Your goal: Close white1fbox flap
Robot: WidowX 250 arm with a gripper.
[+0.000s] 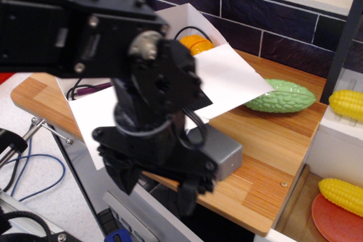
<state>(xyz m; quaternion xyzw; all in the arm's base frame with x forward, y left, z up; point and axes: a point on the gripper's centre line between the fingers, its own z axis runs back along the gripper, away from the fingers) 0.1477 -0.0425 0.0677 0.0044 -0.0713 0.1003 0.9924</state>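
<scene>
One black arm [147, 111] over white1fbox [170, 77], flap [227, 77] raised, jaws' state unclear.

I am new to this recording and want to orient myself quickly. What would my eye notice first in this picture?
The big black robot arm fills the left and middle, blocking much of the wooden table. Behind it sits a white box with its flap open, and something orange shows inside. To the right of the box, a green bumpy vegetable lies on the table, and a small grey block sits near the arm's lower end.
</scene>
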